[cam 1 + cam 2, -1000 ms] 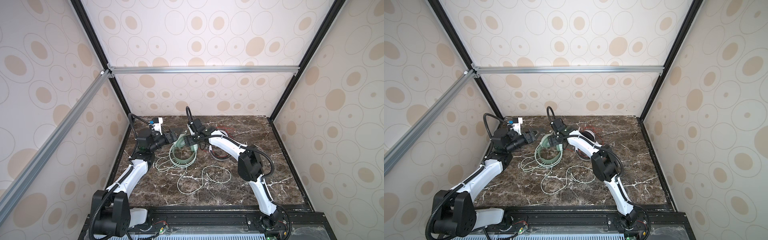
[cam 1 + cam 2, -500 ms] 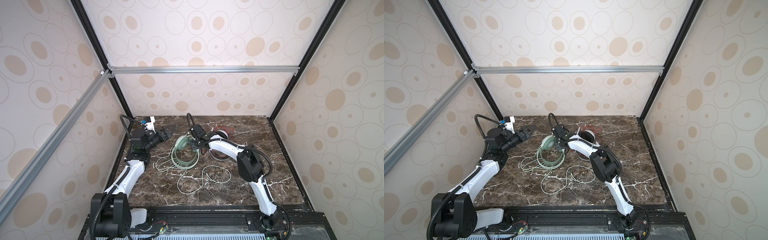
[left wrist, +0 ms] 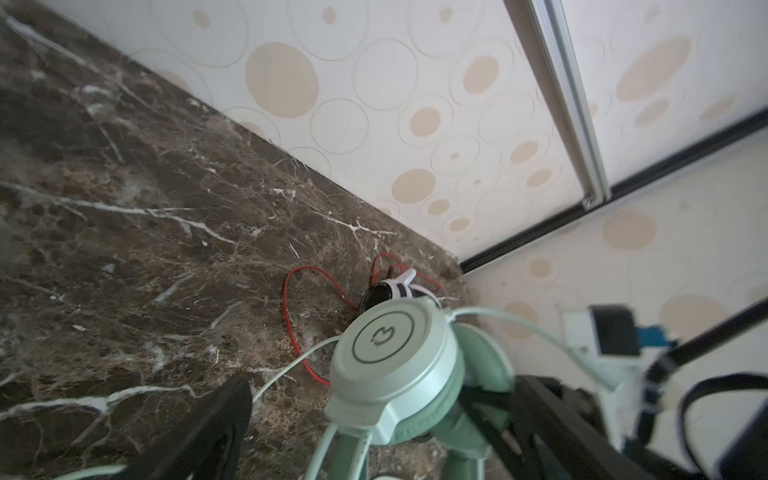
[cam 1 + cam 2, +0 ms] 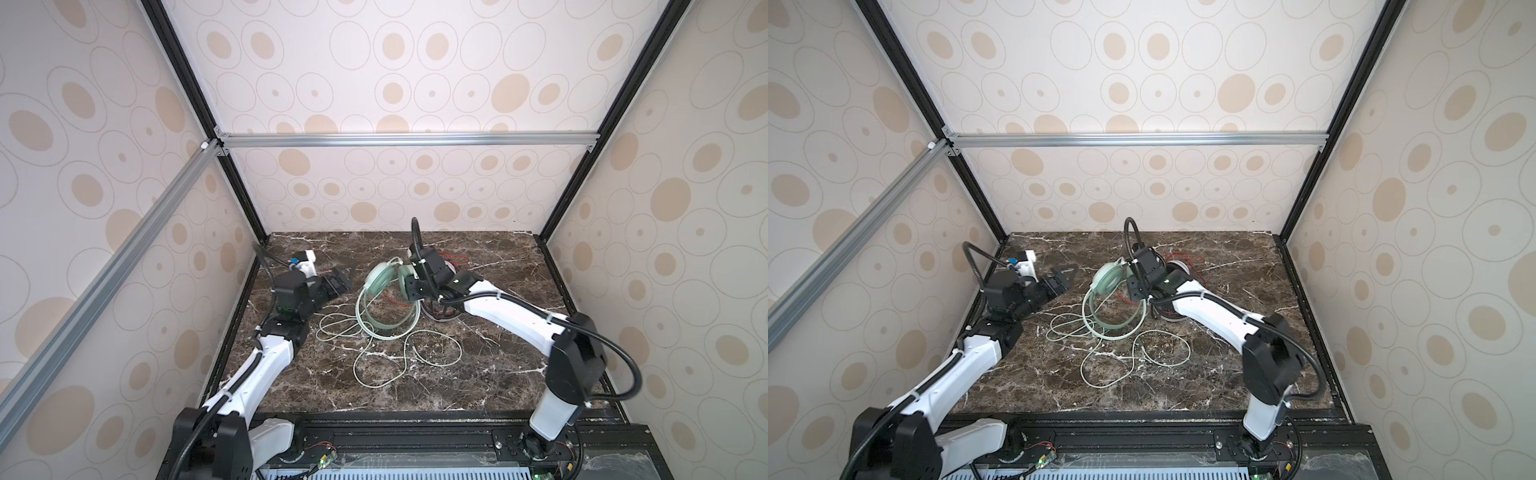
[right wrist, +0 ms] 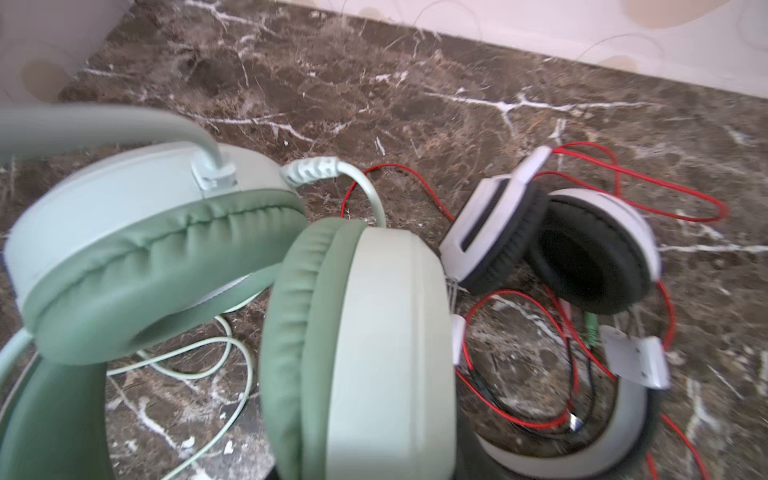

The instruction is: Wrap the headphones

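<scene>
One mint headphones (image 4: pixel 376 279) earcup clamped in right tool (image 4: pixel 405 286); left tool (image 4: pixel 341 277) nearby.

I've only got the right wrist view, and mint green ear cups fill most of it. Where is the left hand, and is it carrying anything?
Observer: In both top views the left hand is open and empty. It sits off to the left of the mint green headphones, not touching them.
Operator: Is the mint cable gathered at all?
Observer: No. The pale green cable lies in loose loops on the marble table, spreading from the headphones toward the arm bases.
Operator: And my own grip?
Observer: The right hand looks closed on the ear cup nearer the white-and-black headphones.
</scene>
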Available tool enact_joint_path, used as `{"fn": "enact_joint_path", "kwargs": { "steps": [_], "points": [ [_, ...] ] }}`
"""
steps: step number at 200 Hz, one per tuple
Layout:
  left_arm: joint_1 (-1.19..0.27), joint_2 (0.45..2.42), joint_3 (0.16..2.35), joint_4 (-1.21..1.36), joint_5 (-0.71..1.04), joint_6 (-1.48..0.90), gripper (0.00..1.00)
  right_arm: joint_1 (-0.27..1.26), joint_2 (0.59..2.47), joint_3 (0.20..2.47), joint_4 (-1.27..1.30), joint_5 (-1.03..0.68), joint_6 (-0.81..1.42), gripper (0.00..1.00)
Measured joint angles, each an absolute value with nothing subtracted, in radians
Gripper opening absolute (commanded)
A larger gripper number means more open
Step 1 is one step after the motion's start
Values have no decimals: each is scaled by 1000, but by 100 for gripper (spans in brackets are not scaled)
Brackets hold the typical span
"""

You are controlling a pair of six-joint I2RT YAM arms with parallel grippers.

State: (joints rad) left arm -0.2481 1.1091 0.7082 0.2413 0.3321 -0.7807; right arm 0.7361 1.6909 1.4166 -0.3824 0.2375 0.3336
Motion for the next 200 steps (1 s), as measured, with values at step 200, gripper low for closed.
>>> {"fn": "enact_joint_path", "kwargs": {
  "steps": [200],
  "points": [
    [-681,969,739,-107,196,-842,98,799,1274,1024,-289,525,496,17]
  ]
}}
